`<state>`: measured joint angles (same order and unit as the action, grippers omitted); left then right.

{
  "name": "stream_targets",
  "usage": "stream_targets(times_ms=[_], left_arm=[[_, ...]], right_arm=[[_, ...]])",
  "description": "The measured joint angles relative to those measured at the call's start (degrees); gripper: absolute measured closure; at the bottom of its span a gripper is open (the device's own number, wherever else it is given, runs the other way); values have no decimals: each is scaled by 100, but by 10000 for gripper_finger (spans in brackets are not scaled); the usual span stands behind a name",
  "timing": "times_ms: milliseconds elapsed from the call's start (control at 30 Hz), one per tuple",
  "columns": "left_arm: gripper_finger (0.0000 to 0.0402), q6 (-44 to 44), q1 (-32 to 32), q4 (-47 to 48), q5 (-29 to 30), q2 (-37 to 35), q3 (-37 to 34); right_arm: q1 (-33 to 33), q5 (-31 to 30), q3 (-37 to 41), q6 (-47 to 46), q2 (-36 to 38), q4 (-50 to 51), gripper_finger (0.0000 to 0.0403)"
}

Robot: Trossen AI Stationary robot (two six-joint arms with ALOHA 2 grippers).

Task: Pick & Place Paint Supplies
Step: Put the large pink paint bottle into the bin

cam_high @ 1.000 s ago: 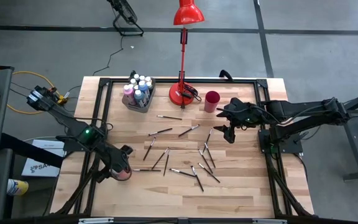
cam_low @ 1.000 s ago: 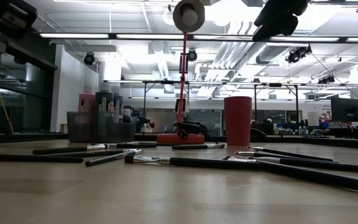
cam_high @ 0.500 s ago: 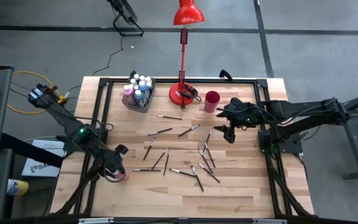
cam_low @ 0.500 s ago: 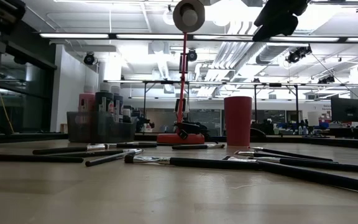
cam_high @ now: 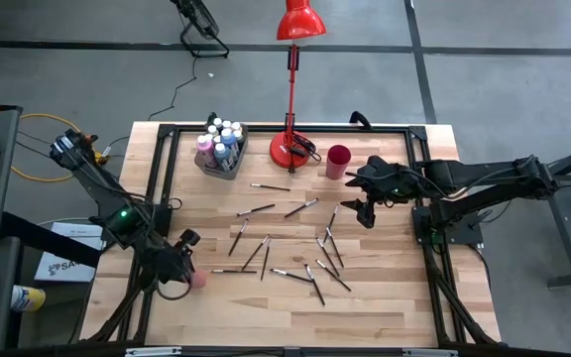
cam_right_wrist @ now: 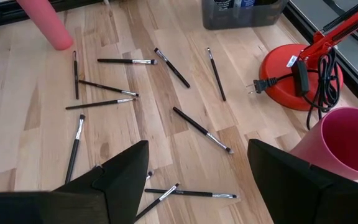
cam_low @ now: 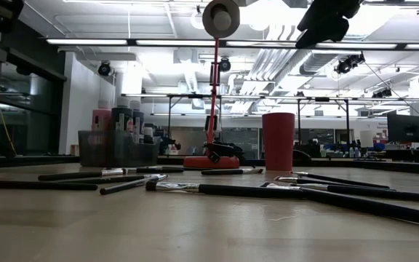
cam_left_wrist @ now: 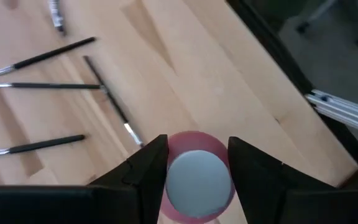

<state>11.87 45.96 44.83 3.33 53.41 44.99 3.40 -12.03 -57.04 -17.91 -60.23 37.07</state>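
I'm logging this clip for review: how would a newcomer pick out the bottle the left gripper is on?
Start at the wooden table and go to its front-left part, away from the grey bin. There the left gripper closes on a pink bottle. It is the only bottle outside the bin, standing beside scattered brushes.

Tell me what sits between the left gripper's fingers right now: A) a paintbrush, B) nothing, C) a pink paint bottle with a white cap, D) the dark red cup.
C: the left wrist view shows the left gripper with its fingers on either side of a pink paint bottle, white cap up, near the table's left front edge, while the paintbrushes lie apart from it.
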Motion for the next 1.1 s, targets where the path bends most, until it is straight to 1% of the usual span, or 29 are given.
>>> stream_targets(times_ms=[100, 300, 400, 467, 600, 933, 1100], left_arm=[[236, 214, 71, 5, 265, 4, 0], [236, 638, 71, -12, 431, 4, -7], [238, 653, 71, -86, 495, 11, -13], [248, 657, 71, -108, 490, 11, -16], [287, 668, 69, -121, 412, 9, -17], [288, 652, 67, -190, 387, 11, -22], [288, 646, 54, -562, 545, 24, -42]], right_arm=[[0, 2, 0, -11, 0, 1, 135], [0, 11, 0, -18, 0, 1, 135], [0, 13, 0, -22, 0, 1, 135], [0, 15, 0, -22, 0, -1, 135], [0, 16, 0, -22, 0, 1, 135], [0, 20, 0, -24, 0, 1, 135], [0, 22, 0, -24, 0, 1, 135]])
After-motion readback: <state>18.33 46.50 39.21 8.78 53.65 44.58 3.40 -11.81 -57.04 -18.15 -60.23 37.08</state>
